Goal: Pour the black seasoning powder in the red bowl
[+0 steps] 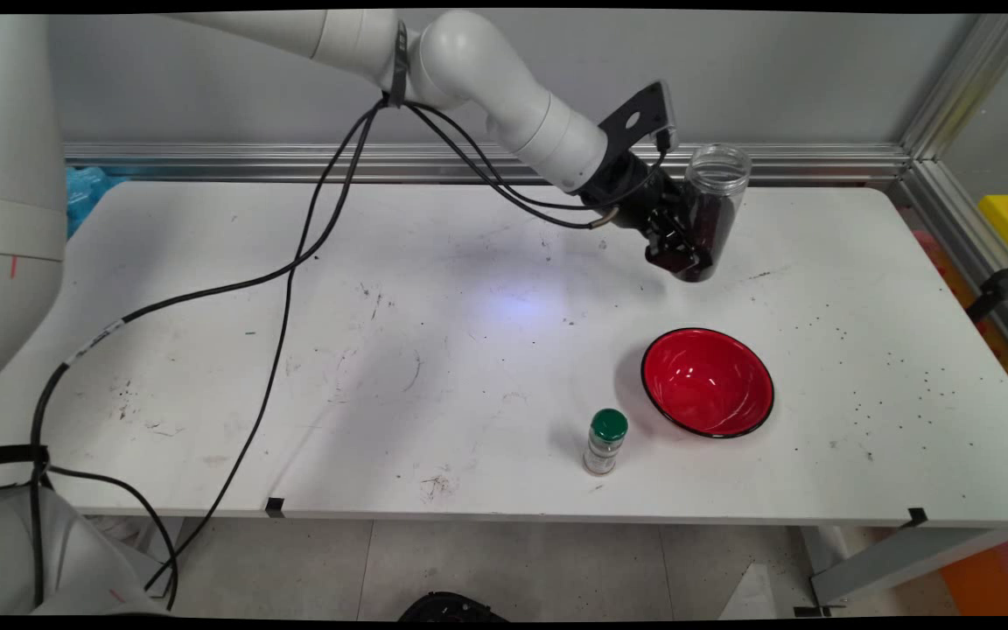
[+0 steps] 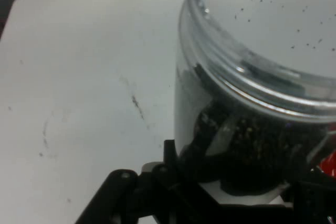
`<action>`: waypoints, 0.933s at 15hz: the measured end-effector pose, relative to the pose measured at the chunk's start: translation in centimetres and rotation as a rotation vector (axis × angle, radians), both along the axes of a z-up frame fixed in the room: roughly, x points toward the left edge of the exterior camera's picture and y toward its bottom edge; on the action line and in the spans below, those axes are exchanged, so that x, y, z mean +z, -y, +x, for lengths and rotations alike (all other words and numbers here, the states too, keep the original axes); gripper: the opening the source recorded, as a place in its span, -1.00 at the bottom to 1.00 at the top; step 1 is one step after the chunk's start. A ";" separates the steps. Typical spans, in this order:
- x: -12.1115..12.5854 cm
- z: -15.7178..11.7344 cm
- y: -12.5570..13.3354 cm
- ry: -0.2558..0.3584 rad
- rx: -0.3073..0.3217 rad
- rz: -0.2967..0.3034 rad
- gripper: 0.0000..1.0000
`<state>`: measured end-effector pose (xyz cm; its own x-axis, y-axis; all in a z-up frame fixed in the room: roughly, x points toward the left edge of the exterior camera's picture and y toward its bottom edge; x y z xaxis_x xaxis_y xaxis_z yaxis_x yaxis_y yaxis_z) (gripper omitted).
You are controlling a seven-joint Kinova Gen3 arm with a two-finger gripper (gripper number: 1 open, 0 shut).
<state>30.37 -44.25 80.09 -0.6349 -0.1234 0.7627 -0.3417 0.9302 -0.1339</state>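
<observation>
Nearest the camera, a small spice bottle with a green cap [image 1: 605, 441] stands upright on the white tabletop [image 1: 294, 350], just beside a red bowl [image 1: 708, 382] to its right. Farther back, above the tabletop, the tool [image 1: 683, 236] is clenched around a clear open-mouthed jar [image 1: 714, 197] [image 2: 247, 103] partly filled with dark grains, held slightly tilted.
</observation>
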 end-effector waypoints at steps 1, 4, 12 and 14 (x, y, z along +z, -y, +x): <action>0.2 -0.1 -0.1 0.007 -0.009 -0.018 -1.00; 0.9 -0.5 -0.5 0.033 -0.048 -0.091 -1.00; 1.6 -2.3 -1.3 0.116 -0.178 -0.315 -1.00; 1.5 -2.7 -1.5 0.148 -0.215 -0.377 -1.00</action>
